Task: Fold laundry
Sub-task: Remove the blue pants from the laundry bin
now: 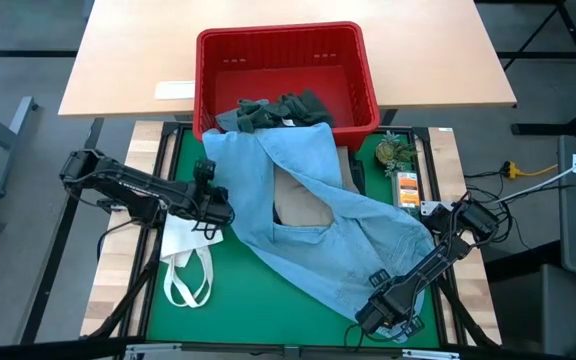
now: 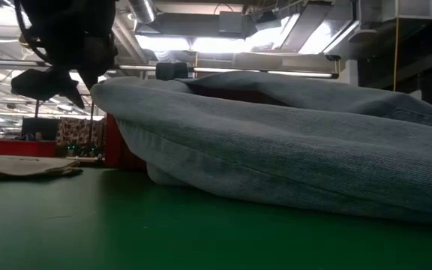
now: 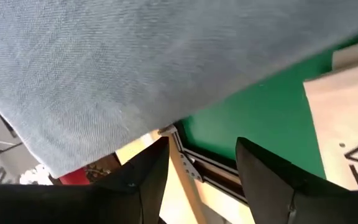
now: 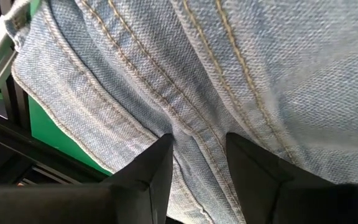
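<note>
Light blue jeans (image 1: 308, 210) lie spread from the red basket (image 1: 278, 35) across the green mat (image 1: 228, 310) to the near right. They cover most of a beige piece (image 1: 298, 200). A dark green-grey piece (image 1: 288, 108) lies in the basket. My left gripper (image 1: 223, 210) hangs open beside the jeans' left edge (image 3: 135, 62), nothing between its fingers (image 3: 201, 146). My right gripper (image 1: 376, 308) stands open over the jeans' near right end, pointing steeply down at the denim (image 4: 197, 74). My right gripper (image 4: 197, 140) has its two fingers on either side of a stitched seam (image 4: 194, 124) of the jeans, which runs on flat past them. Whether the fingertips touch the denim I cannot tell.
A white tote bag (image 1: 183, 250) with loop handles lies on the mat at the near left, below my left arm. A small plant-like thing (image 1: 396, 152) and an orange packet (image 1: 406, 188) sit by the mat's right edge. A wooden table (image 1: 118, 60) stands behind.
</note>
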Robot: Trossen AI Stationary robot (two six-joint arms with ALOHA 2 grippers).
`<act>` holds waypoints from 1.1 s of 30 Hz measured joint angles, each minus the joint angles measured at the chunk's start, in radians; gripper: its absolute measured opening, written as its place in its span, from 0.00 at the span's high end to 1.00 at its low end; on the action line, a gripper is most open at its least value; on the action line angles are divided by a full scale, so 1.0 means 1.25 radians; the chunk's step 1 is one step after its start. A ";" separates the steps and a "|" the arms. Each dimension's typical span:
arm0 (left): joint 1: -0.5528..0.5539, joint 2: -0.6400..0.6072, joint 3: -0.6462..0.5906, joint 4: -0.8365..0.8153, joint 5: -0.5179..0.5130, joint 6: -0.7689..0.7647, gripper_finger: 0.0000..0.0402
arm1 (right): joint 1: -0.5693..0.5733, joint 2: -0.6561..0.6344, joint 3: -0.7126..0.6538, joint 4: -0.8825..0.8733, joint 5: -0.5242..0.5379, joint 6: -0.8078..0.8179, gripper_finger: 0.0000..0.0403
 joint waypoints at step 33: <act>-0.188 -0.001 0.000 0.027 -0.022 -0.034 0.55 | -0.001 0.000 0.000 0.000 -0.001 0.000 0.63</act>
